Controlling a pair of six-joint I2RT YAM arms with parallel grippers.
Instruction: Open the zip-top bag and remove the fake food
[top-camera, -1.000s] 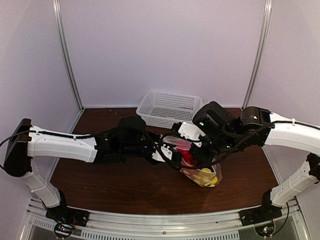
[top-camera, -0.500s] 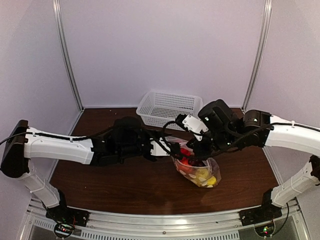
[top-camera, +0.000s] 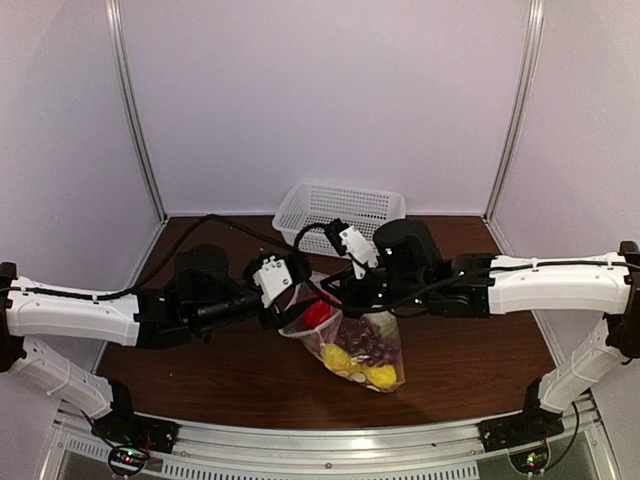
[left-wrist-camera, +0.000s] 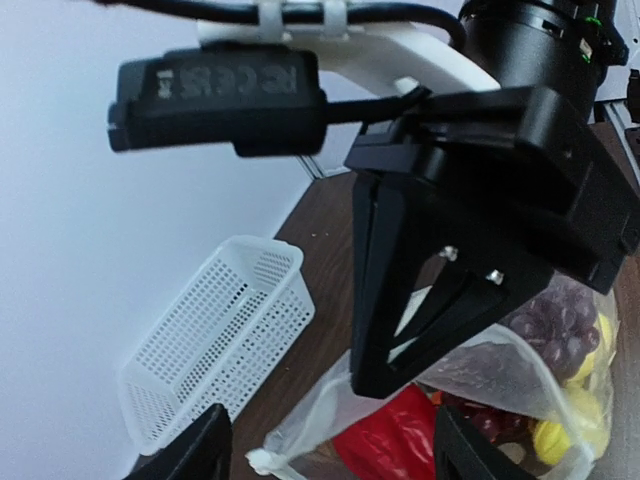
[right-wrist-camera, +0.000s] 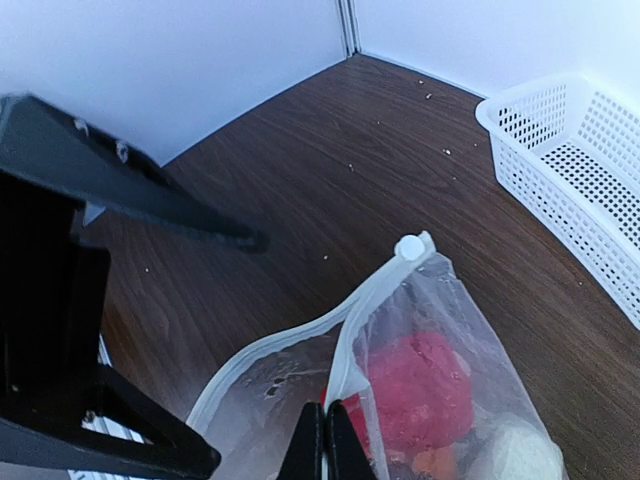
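The zip-top bag (top-camera: 388, 352) hangs slumped at mid-table with its mouth partly open. Through the plastic show the fake food: a red piece (top-camera: 318, 313), purple grapes (top-camera: 372, 338) and yellow pieces (top-camera: 345, 358). My right gripper (right-wrist-camera: 325, 445) is shut on the bag's white zip rim (right-wrist-camera: 340, 350), just below the slider (right-wrist-camera: 410, 247). My left gripper (left-wrist-camera: 335, 455) is open, its fingers (left-wrist-camera: 190, 450) spread either side of the bag's left corner (left-wrist-camera: 300, 425) without pinching it. In the left wrist view the right gripper (left-wrist-camera: 385, 380) stands over the red piece (left-wrist-camera: 400, 440).
A white lattice basket (top-camera: 335, 215) stands at the back of the table, close behind the bag; it also shows in both wrist views, basket (left-wrist-camera: 220, 340) and basket (right-wrist-camera: 580, 170). Brown tabletop (top-camera: 200, 370) lies to the left and front.
My left gripper has opened, let go of the bag and drawn back to the left. The right gripper has shut on the rim and carried the bag leftward.
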